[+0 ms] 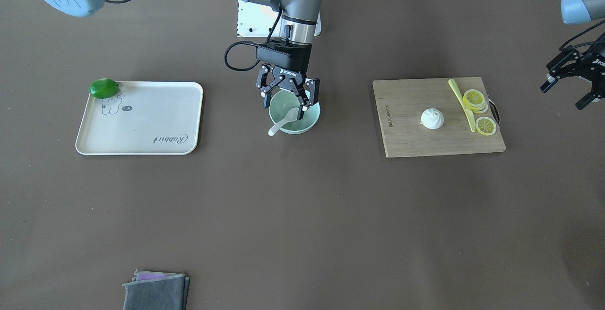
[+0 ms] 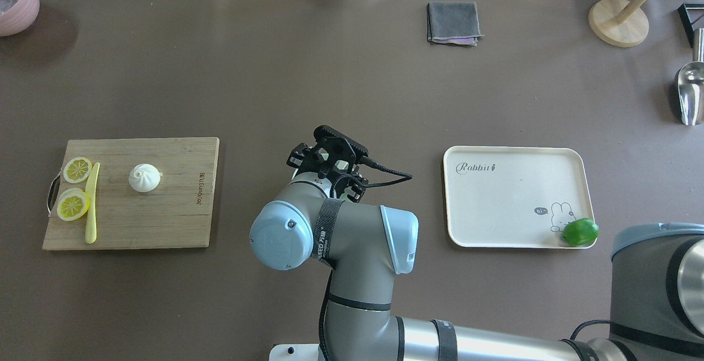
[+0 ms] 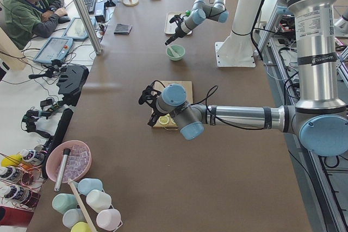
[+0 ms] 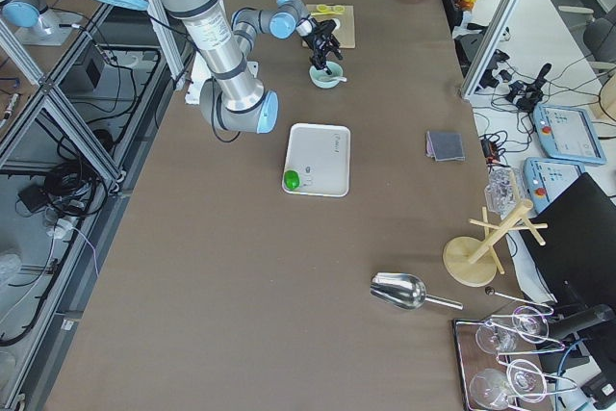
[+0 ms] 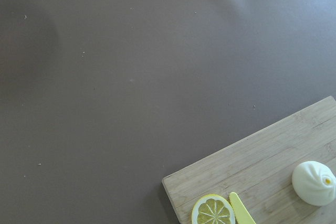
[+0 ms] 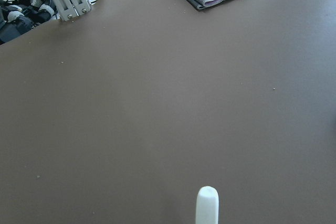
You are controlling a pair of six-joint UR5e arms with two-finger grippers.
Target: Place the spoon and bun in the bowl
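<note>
R gripper [image 1: 286, 107] spread over bowl [image 1: 313, 122], spoon [image 1: 282, 123] lying in it, handle across rim, so spoon step done, I reckon; bun [image 1: 432, 118] well apart from bowl, pending.

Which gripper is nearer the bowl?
Right. The right gripper hangs open directly over the bowl. The left gripper is out past the board, on its far side.

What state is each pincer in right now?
Left pincer: open, holding nothing.
Right pincer: open above the bowl; the spoon lies in it, not gripped.
</note>
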